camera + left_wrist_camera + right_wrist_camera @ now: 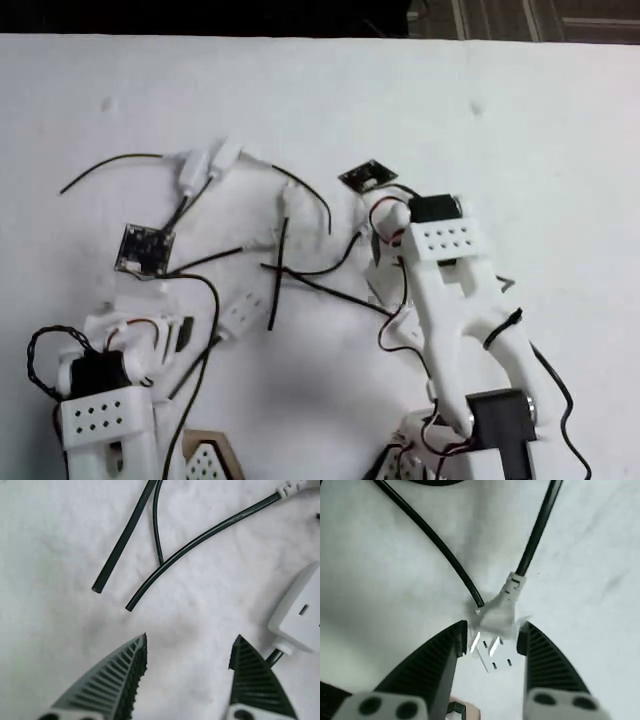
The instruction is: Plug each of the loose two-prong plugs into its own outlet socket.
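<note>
Right wrist view shows the right gripper [493,626] with its black ribbed jaws closed narrow on a pale grey two-prong plug [496,614]. One jaw lies against each side of the plug's body, its flat metal prongs [485,645] point back between the jaws, and its black cord [540,525] runs away over the white desk [600,545]. In the left wrist view the left gripper [191,639] hangs low over the desk, jaws wide apart and holding nothing, just beside a white rectangular plastic outlet socket [299,611]. That socket lies flat with one slot showing, close to the darker jaw. Two loose black cable ends [117,555] lie near the socket, beyond the jaw tips. In the high view the held plug sits apart from that socket.
</note>
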Robot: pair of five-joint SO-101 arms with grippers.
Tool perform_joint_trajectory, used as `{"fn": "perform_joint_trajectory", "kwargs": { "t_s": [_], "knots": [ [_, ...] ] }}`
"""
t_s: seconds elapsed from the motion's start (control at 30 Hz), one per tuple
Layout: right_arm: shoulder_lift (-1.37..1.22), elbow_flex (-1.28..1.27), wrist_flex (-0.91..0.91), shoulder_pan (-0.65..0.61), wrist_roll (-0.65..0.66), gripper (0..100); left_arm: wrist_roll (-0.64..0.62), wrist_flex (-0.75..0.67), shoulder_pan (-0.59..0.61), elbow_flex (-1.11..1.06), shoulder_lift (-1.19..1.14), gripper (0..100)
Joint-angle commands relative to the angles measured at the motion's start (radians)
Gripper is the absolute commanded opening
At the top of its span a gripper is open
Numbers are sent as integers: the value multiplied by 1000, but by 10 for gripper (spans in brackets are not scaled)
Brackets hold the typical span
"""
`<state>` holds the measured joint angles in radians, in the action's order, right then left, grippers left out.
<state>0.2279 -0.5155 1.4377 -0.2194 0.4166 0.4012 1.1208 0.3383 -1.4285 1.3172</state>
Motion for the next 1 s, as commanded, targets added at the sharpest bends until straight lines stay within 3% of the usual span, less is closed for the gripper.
{"fn": "perform_joint_trajectory", "kwargs": {
  "t_s": [0.0,0.43,0.63,0.97],
  "knots": [
    [42,6,31,10,9,163,-2,-17,10,3,15,271],
    [22,0,-27,19,-2,163,-2,-17,10,3,15,271],
    [-148,8,-99,10,-117,163,-2,-17,10,3,15,271],
    [-285,9,-163,10,-129,162,-2,-17,10,3,15,271]
  ]
}}
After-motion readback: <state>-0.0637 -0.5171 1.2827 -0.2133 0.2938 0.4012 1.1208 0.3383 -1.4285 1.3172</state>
